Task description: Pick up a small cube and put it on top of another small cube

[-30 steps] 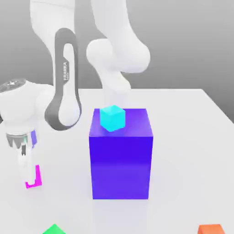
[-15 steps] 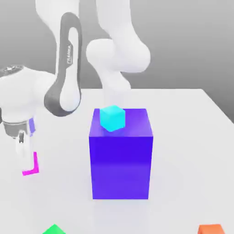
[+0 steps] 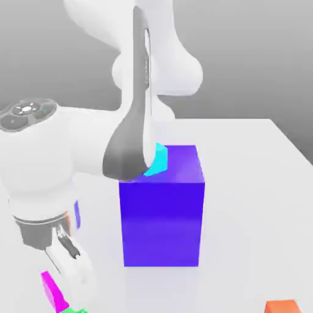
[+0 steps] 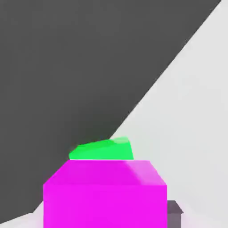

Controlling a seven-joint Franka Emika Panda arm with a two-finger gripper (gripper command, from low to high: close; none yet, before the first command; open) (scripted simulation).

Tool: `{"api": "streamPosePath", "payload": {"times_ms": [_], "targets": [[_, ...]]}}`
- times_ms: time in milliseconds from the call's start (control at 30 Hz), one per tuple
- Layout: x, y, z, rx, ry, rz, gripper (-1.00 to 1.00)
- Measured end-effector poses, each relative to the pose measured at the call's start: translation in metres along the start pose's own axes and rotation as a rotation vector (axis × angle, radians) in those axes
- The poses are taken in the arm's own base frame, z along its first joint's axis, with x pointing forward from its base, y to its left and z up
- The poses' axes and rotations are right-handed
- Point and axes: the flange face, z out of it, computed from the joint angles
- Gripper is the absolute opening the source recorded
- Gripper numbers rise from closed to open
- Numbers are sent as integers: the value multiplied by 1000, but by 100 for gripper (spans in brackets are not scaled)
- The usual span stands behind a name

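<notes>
Magenta-pink and plain-faced, the small cube (image 3: 53,291) shows in the exterior view as a tilted sliver just beside the white fingers (image 3: 74,269) of the gripper (image 3: 67,281), low over the tabletop (image 3: 257,183) near its front edge toward the exterior view's left corner; in the hand view the small cube (image 4: 105,193) presents a broad flat magenta face and a paler upper face, with sharp edges and no markings; it lies close before the camera and so appears held, though the jaws themselves cannot be told as clamped or apart from these views; a grey finger tip (image 4: 174,213) shows just beside the cube's lower corner. Green block (image 3: 73,310): at the front edge of the tabletop, just beside the pink cube; in the hand view the green block (image 4: 102,150) sits beyond the cube's upper edge. Big blue-violet block (image 3: 161,208): upright near the middle of the tabletop, well apart from the gripper. Cyan cube (image 3: 158,160): on top of the blue-violet block near its middle, slightly toward the exterior view's left, partly hidden by the grey-and-white arm link (image 3: 131,122) crossing in front. Orange cube (image 3: 282,306): at the front edge toward the exterior view's right corner.
</notes>
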Motion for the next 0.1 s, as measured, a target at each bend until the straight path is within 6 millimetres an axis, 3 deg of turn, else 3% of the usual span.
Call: {"api": "streamPosePath", "payload": {"times_ms": [100], "targets": [[0, 0, 0, 0, 0, 0, 100]]}}
